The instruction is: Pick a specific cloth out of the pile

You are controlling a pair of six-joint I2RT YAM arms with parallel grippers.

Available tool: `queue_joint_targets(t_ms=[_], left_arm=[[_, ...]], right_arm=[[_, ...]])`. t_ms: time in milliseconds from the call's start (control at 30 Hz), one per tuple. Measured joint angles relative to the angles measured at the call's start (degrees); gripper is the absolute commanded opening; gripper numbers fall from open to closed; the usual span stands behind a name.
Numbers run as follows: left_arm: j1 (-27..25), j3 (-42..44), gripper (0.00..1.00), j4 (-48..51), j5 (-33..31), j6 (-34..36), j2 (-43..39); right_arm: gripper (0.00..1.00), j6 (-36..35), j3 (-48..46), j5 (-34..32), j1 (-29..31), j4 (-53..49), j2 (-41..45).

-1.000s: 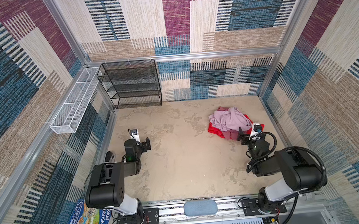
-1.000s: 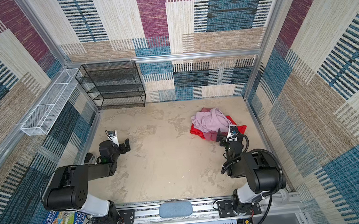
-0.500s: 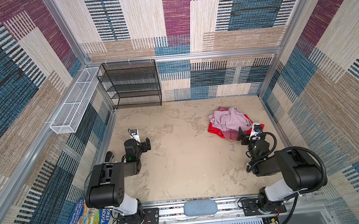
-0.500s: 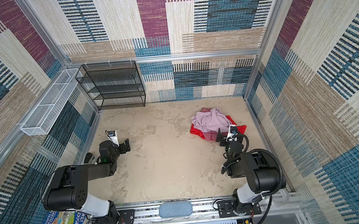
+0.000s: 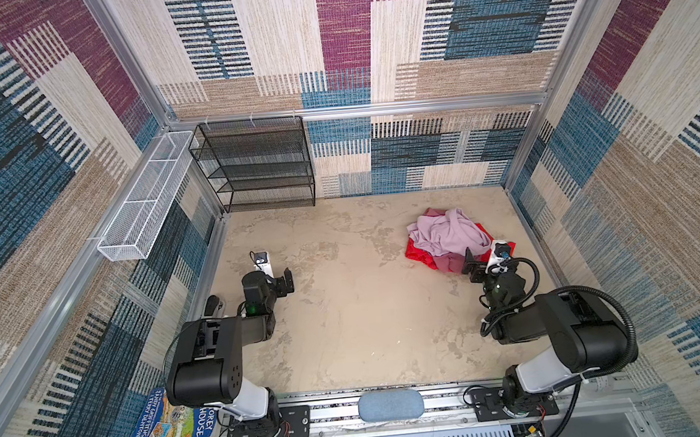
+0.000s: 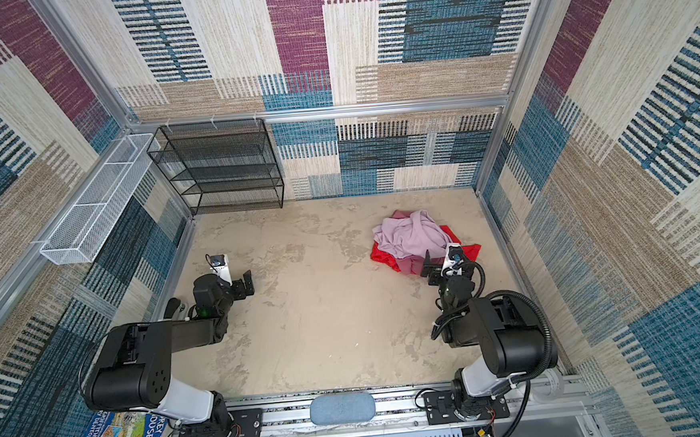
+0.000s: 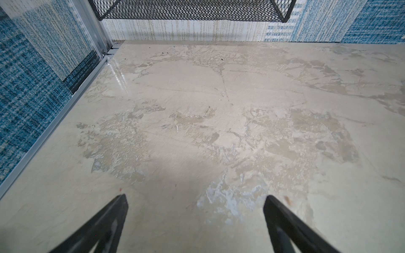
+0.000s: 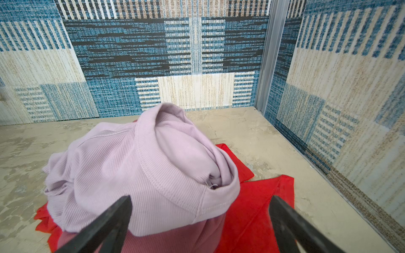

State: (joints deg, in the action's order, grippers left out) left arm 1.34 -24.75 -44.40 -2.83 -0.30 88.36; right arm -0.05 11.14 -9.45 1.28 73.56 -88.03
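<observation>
The heap of soft cloths (image 8: 140,175) lies just ahead of the right claw (image 8: 200,219), the thin red cloth (image 8: 252,210) underneath; the left claw (image 7: 195,219) faces bare tabletop (image 7: 219,109).

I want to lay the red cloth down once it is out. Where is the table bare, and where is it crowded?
Bare: the wide middle of the table, between the left gripper and the pile, up to the black rack. Crowded: the far right corner, where the right gripper sits at the pile.
</observation>
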Motion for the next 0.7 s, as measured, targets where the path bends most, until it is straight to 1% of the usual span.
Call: queue_joint_targets(t_ms=[67, 133, 167, 233, 267, 300, 333, 367, 467, 533, 600, 700], left_arm=[[0.0, 0.0, 1.0, 0.0, 0.0, 0.0, 0.0], [0.0, 0.0, 0.95, 0.0, 0.0, 0.0, 0.0], [0.0, 0.0, 0.91, 0.0, 0.0, 0.0, 0.0], [0.0, 0.0, 0.77, 0.0, 0.0, 0.0, -0.1], [0.0, 0.0, 0.72, 0.3, 0.0, 0.0, -0.5], [-0.1, -0.1, 0.66, 1.5, 0.0, 0.0, -1.9], [-0.3, -0.5, 0.63, 3.6, -0.4, 0.0, -3.6], [-0.4, -1.7, 0.61, 6.2, -1.5, -0.2, -6.2], [-0.6, -5.0, 0.56, 11.3, -3.5, -1.6, -13.6], [-0.9, -6.6, 0.55, 14.3, -4.3, -3.2, -17.2], [-1.5, -8.8, 0.54, 18.5, -4.4, -5.2, -19.7], [-3.1, -13.2, 0.52, 26.0, -2.5, -8.8, -21.8]], right_arm=[[1.0, 0.0, 0.0, 0.0, 0.0, 0.0, 0.0], [1.0, 0.0, 0.0, 0.0, 0.0, 0.0, 0.0], [1.0, 0.0, 0.0, 0.0, 0.0, 0.0, 0.0], [0.99, 0.0, 0.0, 0.0, 0.0, 0.0, 0.0], [0.95, 0.0, 0.0, 0.0, 0.0, -0.1, 0.2], [0.93, 0.0, 0.1, 0.0, 0.2, -1.2, 1.2], [0.88, -0.1, 0.4, 0.0, 0.3, -2.5, 2.4], [0.84, -0.1, 1.9, -0.8, 0.9, -5.5, 4.4], [0.81, 0.0, 9.7, -0.8, 2.0, -16.9, 11.2], [0.8, 0.8, 13.5, -1.6, 3.1, -22.5, 16.3], [0.79, 2.3, 17.6, -3.0, 4.4, -29.5, 19.8], [0.72, 4.0, 25.2, -3.0, 7.0, -41.5, 21.9]])
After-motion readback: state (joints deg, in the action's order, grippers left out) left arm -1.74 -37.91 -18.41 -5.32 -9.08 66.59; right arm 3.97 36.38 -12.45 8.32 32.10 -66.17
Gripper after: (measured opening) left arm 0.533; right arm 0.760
